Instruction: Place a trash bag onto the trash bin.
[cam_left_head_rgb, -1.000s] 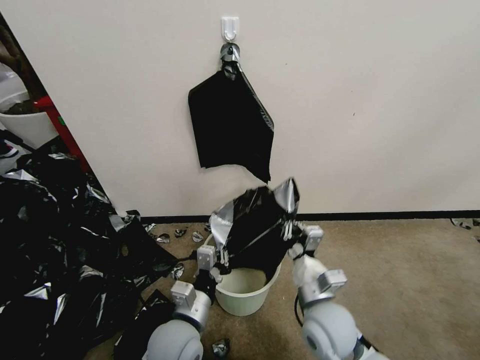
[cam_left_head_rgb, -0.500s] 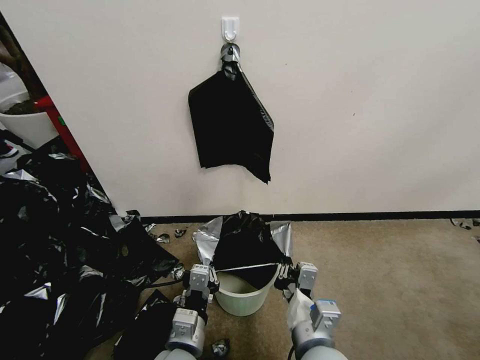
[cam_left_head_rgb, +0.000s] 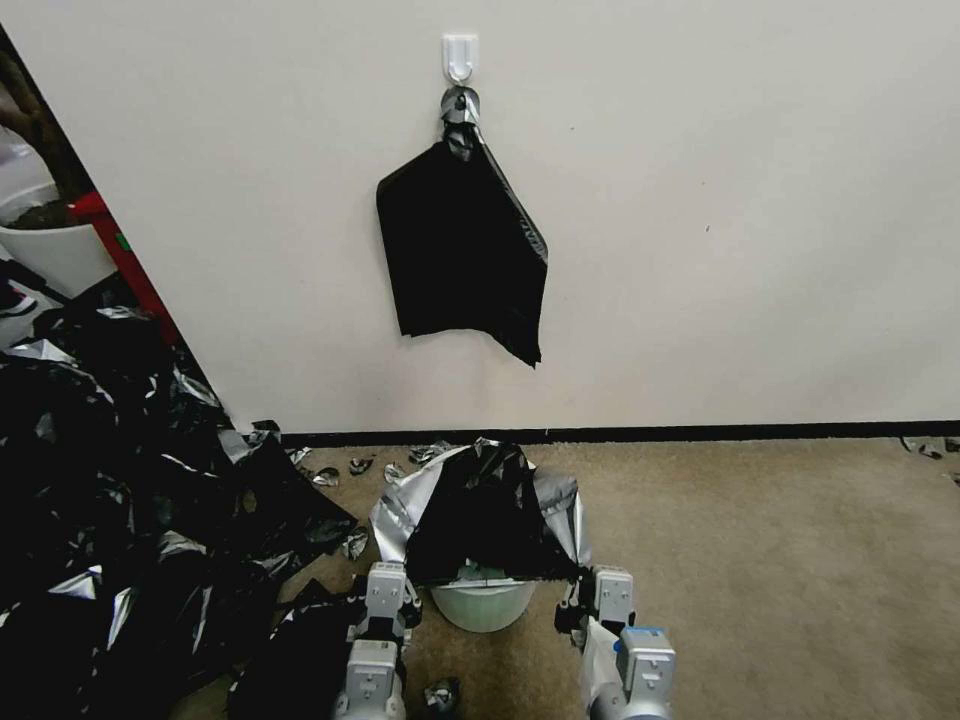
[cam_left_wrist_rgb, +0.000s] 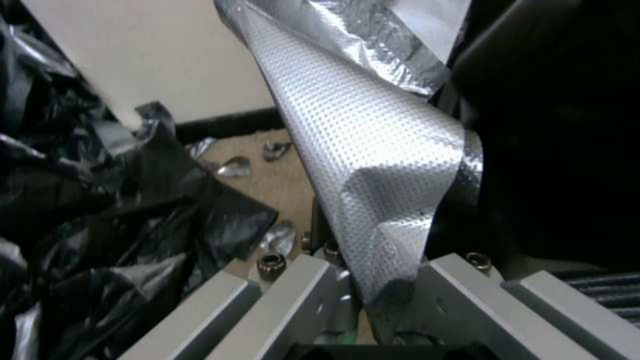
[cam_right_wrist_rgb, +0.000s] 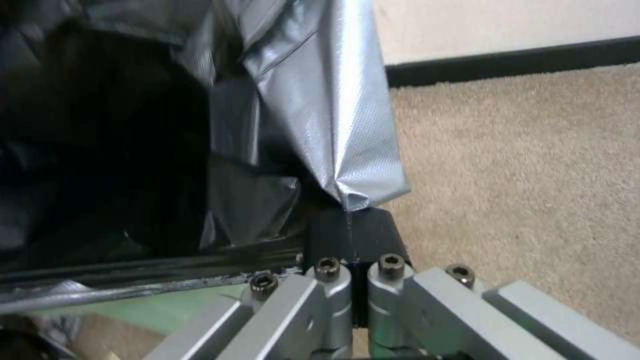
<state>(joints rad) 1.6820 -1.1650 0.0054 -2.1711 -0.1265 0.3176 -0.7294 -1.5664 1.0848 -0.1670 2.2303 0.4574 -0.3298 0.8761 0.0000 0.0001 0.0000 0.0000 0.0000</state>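
Note:
The trash bag (cam_left_head_rgb: 480, 510), glossy black with silvery folds, is draped over the cream-white trash bin (cam_left_head_rgb: 482, 607) and hides its mouth and rim; only the bin's lower wall shows. My left gripper (cam_left_head_rgb: 400, 592) is low beside the bin's left side, shut on the bag's left edge. In the left wrist view the silvery bag (cam_left_wrist_rgb: 373, 165) runs down into the left gripper (cam_left_wrist_rgb: 380, 300). My right gripper (cam_left_head_rgb: 577, 600) is at the bin's right side, shut on the bag's right edge. The right wrist view shows the bag's corner (cam_right_wrist_rgb: 347, 150) pinched in the right gripper (cam_right_wrist_rgb: 351, 235), with the bin (cam_right_wrist_rgb: 153, 310) beside it.
A flat black bundle (cam_left_head_rgb: 460, 250) hangs from a white hook (cam_left_head_rgb: 460, 55) on the wall above the bin. A big heap of black plastic scraps (cam_left_head_rgb: 120, 480) covers the floor on the left, with a white tub (cam_left_head_rgb: 50, 250) behind. Bare carpet (cam_left_head_rgb: 780, 560) lies to the right.
Both grippers have come down and back toward me with the bag. It was held open above the bin; now it is drawn down over the bin's mouth.

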